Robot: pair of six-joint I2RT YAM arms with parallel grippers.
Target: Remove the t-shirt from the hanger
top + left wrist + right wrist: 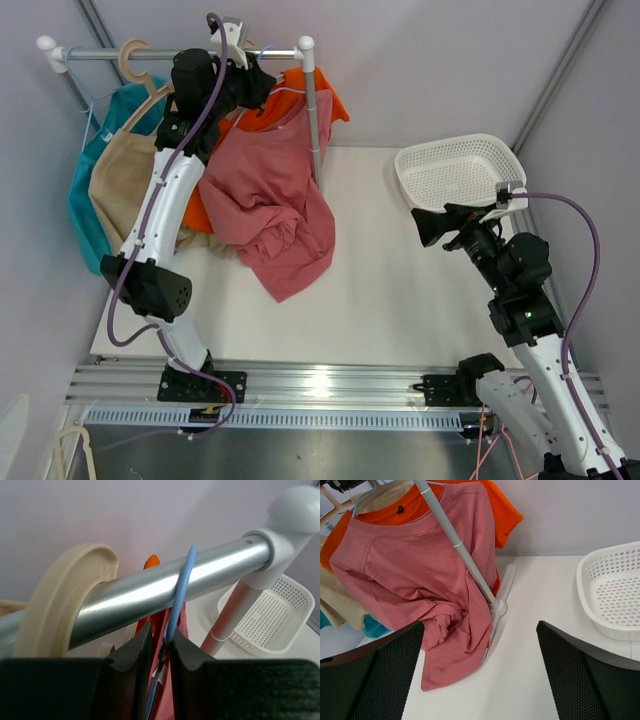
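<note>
The pink t-shirt (268,195) is hanging on a thin blue hanger (181,587) near the right end of a metal rail (100,54) at the far left of the table (400,300). Its collar and shoulders are sitting flat and spread out on the hanger. Lower down the cloth is bunching into deep folds, and the crumpled hem is lying on the table. In the right wrist view, the white post (462,555) of the rack is crossing in front of the shirt.

The left hand (255,85) is reaching up to the rail. Its fingers (137,652) are standing narrow just below the rail, pinching the blue hanger's wire between them.

An orange shirt (322,95) is hanging right behind the pink one and showing at its right shoulder. Further left on the rail, a tan shirt (125,180) and a teal one (85,225) are hanging side by side, with a beige hanger hook (60,595) sitting on the rail just left of the blue wire.

The right hand (428,222) is hovering well apart from the rack, over the right side of the table. Its fingers are spread wide and gripping nothing. A white perforated basket (402,165) is sitting just beyond it at the far right.
</note>
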